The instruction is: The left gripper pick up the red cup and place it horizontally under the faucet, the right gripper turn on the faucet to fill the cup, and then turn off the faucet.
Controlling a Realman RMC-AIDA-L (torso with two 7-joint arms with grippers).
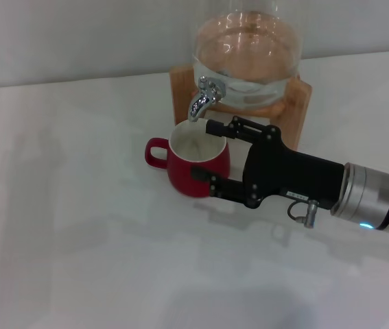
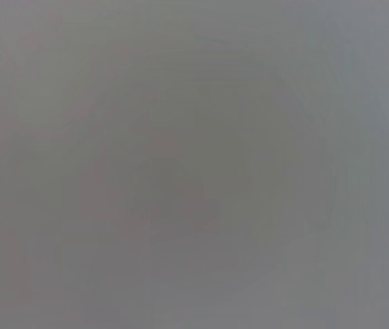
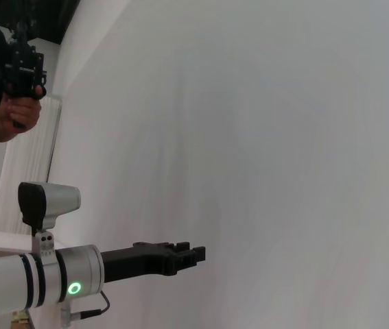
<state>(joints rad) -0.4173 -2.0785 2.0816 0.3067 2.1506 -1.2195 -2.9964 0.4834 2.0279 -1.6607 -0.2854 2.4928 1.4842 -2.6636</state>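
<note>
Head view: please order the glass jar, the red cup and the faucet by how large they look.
1. glass jar, largest, though its top is cut off
2. red cup
3. faucet, clearly smallest

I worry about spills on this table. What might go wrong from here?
The spout of the faucet hangs over the rim of the red cup, not its middle, so water may splash out. The right gripper is in the air, higher than the cup; moving to the faucet may knock it.
</note>
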